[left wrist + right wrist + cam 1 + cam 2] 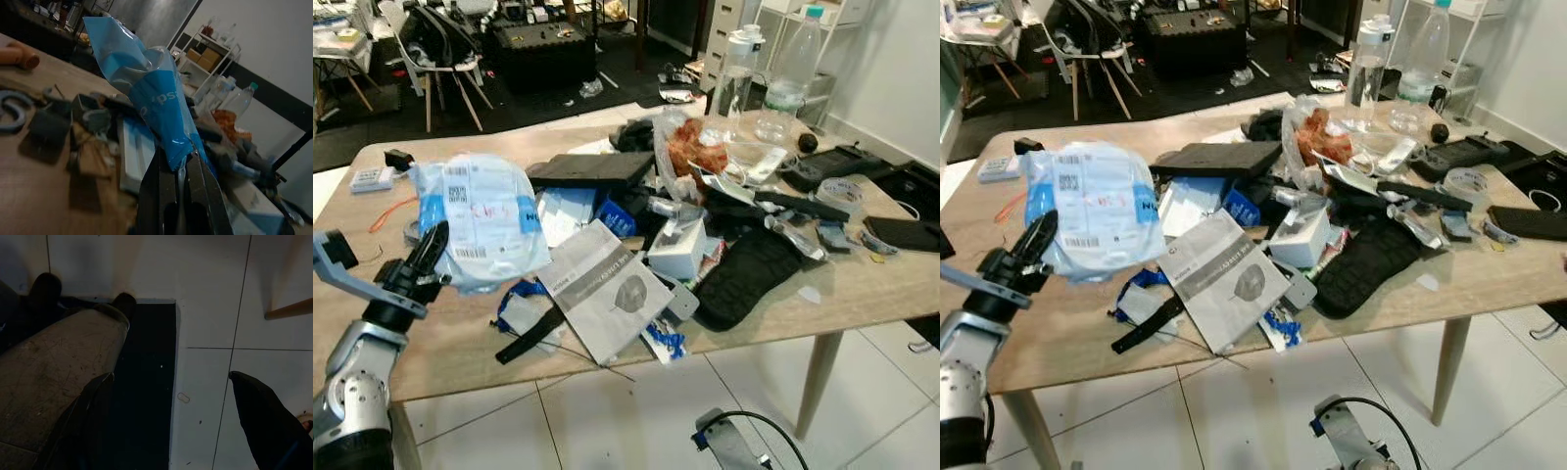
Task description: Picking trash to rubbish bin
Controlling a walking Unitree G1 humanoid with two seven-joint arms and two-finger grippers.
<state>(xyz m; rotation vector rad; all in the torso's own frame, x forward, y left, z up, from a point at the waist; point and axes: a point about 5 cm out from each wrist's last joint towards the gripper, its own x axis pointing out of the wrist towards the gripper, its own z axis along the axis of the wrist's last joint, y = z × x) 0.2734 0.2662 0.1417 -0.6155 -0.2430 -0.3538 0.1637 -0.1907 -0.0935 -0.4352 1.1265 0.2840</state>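
Lowest at six o'clock, right arm hanging idle over white floor tiles [210,293], right gripper [171,421] spread wide, holding nothing. At eight o'clock, left arm raised from the near table corner, forearm angled up toward one o'clock, wrist above the wooden table [460,343]. Left gripper [431,250] clenched on the near edge of a blue-and-white plastic mailer bag [484,217], fingers [161,196] nearly together with the film pinched between them. Bag held above the tabletop toward ten o'clock, labels up, crumpled where pinched. Just beside it at five o'clock, a grey printed leaflet [605,289] over a black strap [530,338]. Farther toward two o'clock, a white box [677,250], a black pouch [744,279], a clear bag with orange contents [693,152], and two plastic bottles [736,73].
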